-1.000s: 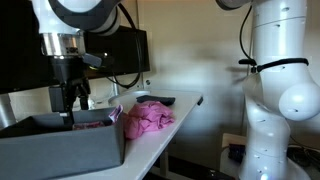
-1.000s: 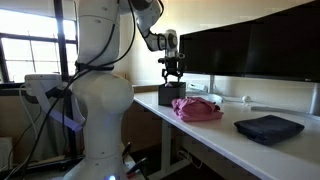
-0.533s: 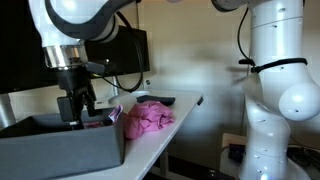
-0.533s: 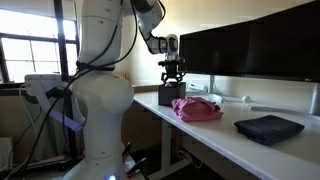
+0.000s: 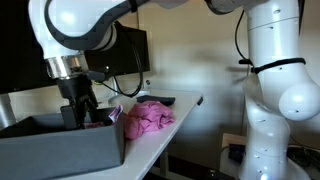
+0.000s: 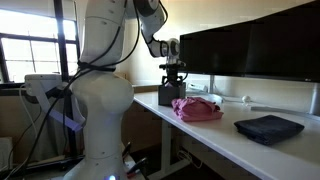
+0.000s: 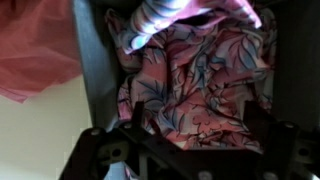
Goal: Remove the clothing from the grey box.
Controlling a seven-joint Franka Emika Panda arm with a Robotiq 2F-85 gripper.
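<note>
Gripper (image 5: 78,116) is low over the grey box (image 5: 60,148), fingertips dipping below the rim in an exterior view. In the wrist view the gripper (image 7: 198,122) has its jaws wide, one finger (image 7: 133,118) near the box wall (image 7: 96,70) and the other far across, with the floral cloth (image 7: 200,75) lying between them; I cannot tell whether the tips touch the fabric. Nothing is pinched. The floral cloth fills the box floor, crumpled, with a striped cloth (image 7: 165,14) at the far end of the box, partly over it. Outside the box, a pink cloth (image 7: 35,50) (image 5: 148,118) (image 6: 197,108) lies bunched on the table (image 7: 40,145), just beside the wall. Both exterior views show it in a heap next to the box. In an exterior view the gripper (image 6: 173,86) hangs straight down onto the box (image 6: 169,97) at the table's near end. A dark cloth (image 6: 268,127) lies folded well apart along the table (image 6: 215,135). Monitors (image 6: 250,50) stand behind.
</note>
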